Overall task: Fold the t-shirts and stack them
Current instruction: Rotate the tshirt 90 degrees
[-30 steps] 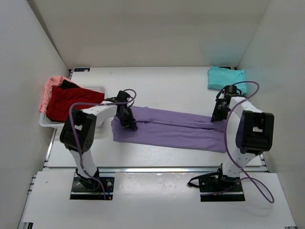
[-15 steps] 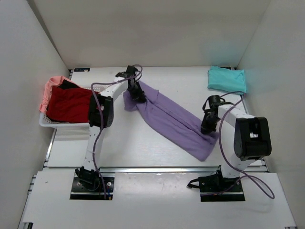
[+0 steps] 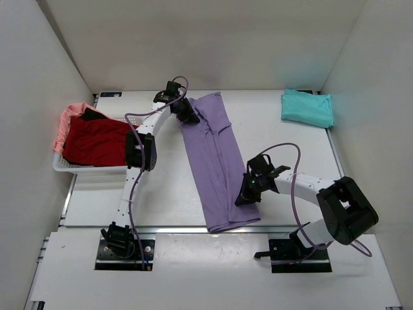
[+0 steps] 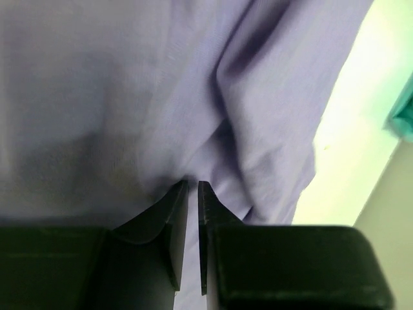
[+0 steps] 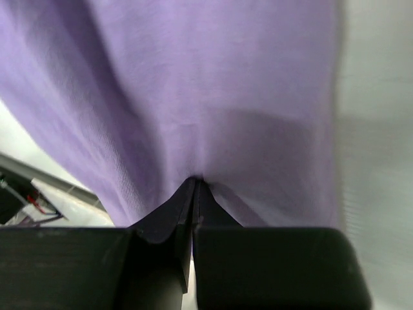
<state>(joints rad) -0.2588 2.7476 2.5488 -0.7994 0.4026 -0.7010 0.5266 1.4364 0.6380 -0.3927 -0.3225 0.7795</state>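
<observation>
The lavender-purple t-shirt (image 3: 213, 155) lies as a long folded strip from the far middle of the table to the near edge. My left gripper (image 3: 188, 116) is shut on its far end; the left wrist view shows purple cloth (image 4: 161, 97) pinched between the narrow jaws. My right gripper (image 3: 244, 196) is shut on its near right edge; the right wrist view shows the cloth (image 5: 213, 84) clamped at the closed tips. The teal t-shirt (image 3: 307, 107) lies folded at the far right. The red t-shirt (image 3: 93, 139) and the salmon-pink t-shirt (image 3: 66, 121) sit in the basket.
A white lattice basket (image 3: 71, 166) stands at the left edge of the table. White walls enclose the table on the left, back and right. A metal rail (image 3: 213, 228) runs along the near edge.
Both grippers have swung the purple shirt from a diagonal lie to a lengthwise one. The left gripper moved slightly farther back, the right gripper moved toward the near middle.
</observation>
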